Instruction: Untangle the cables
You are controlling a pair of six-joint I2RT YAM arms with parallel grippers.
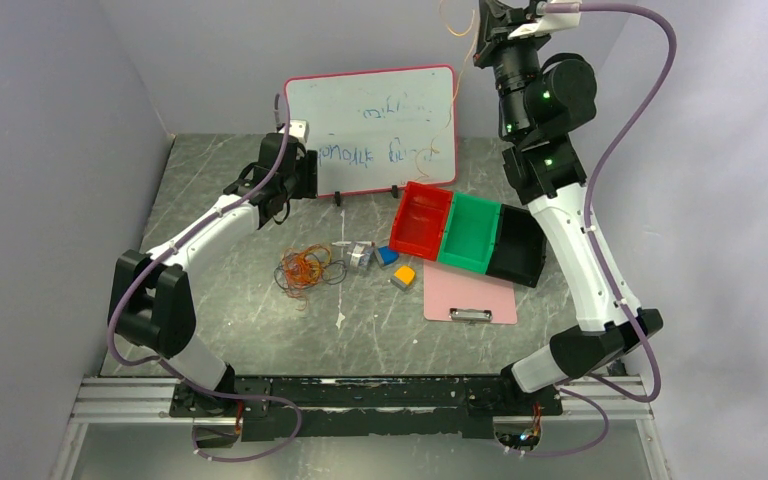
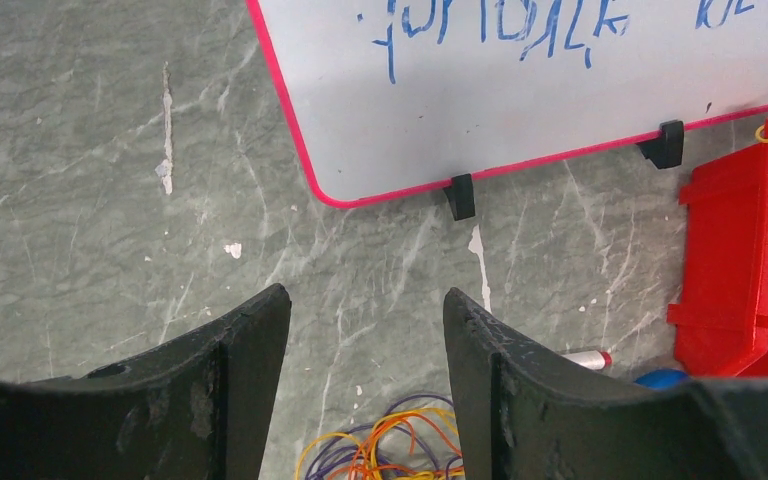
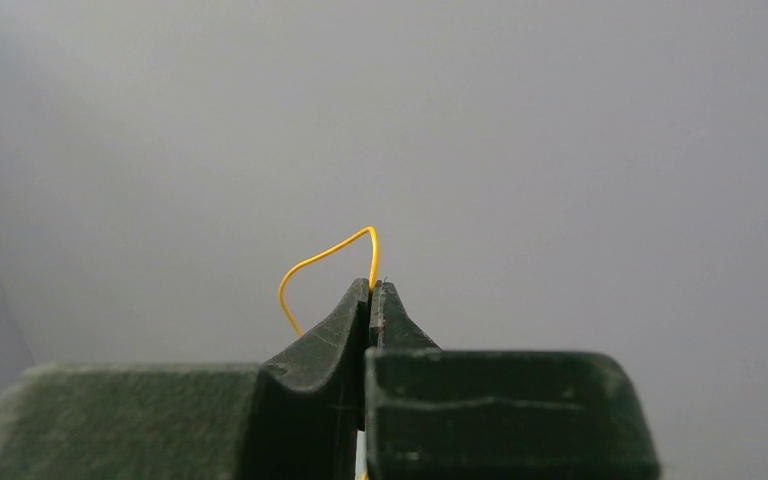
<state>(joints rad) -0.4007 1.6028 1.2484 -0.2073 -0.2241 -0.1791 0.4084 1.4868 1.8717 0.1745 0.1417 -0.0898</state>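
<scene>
The right gripper [image 3: 373,290] is pinching a single yellow cable [image 3: 325,248] between tightly closed fingers, held high against the grey back wall; the strand is trailing down past the upper right corner of the whiteboard [image 1: 370,125]; the left gripper [image 2: 365,300] is hovering low over the marbled table [image 2: 80,200] near the board's bottom edge, fingers spread wide with nothing between them; the tangle of orange, yellow and purple cables [image 1: 305,268] is lying on the table, left of the red bin [image 1: 422,220].
</scene>
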